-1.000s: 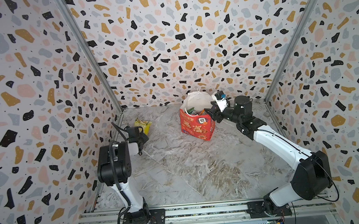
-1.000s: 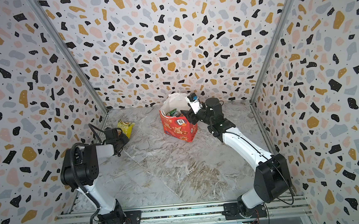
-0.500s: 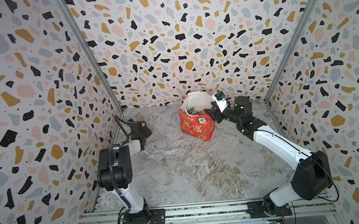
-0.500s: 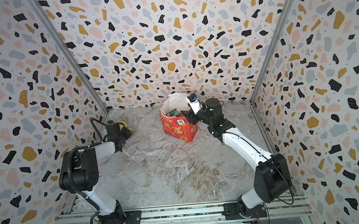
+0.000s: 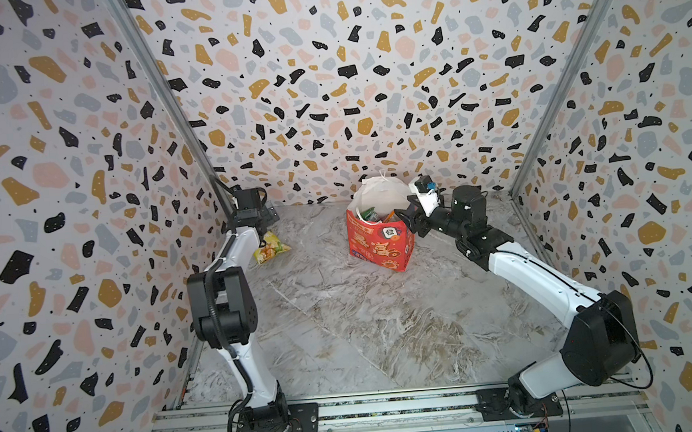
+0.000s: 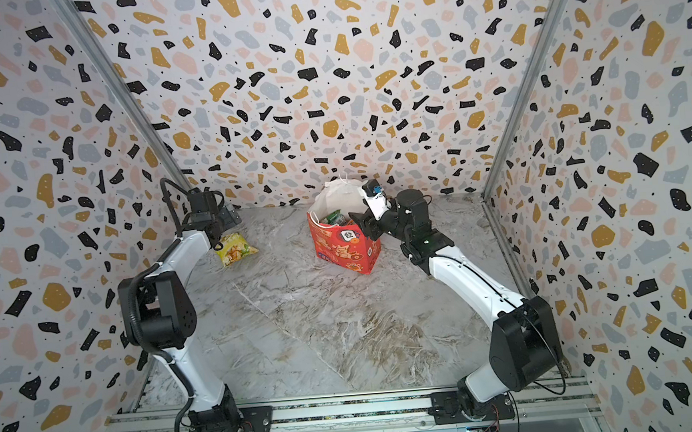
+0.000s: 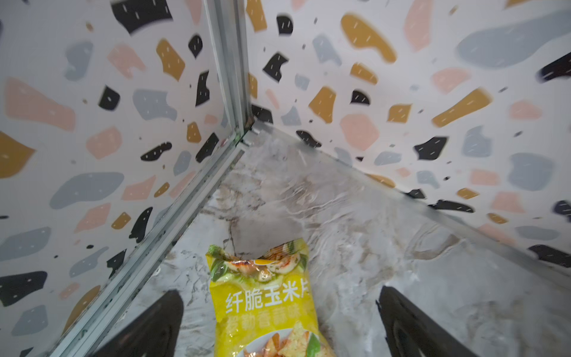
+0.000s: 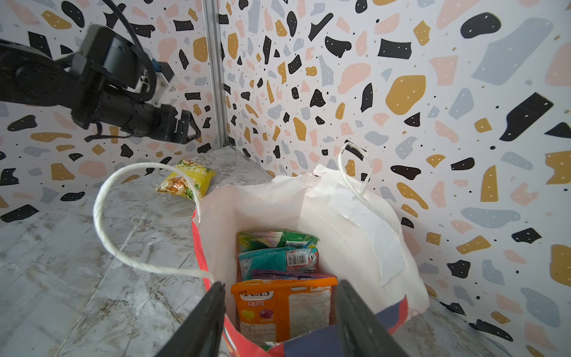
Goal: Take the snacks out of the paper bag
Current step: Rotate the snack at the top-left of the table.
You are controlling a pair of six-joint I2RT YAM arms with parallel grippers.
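The left gripper (image 7: 278, 293) is hanging at the far left with its jaws spread wide, touching nothing; the yellow corn-chip packet (image 7: 262, 309) is lying flat on the worktop (image 5: 364, 328) below them, its long axis running between the jaws; that one is still to be picked up. The paper bag (image 5: 379, 244) is standing well to the right, mouth upward; the right gripper (image 8: 279, 286), far nearer, is straddling its blue end with jaws half-parted; whether they are pinching it I cannot tell. Inside, the orange FOX'S packet (image 8: 278, 306) is standing on end, top edge upward, closest to those jaws; a teal packet (image 8: 268, 259) and a green packet (image 8: 278, 239) are standing behind it.

Red bag (image 5: 379, 244), yellow pkt (image 5: 271, 249), terrazzo walls (image 5: 326, 80).
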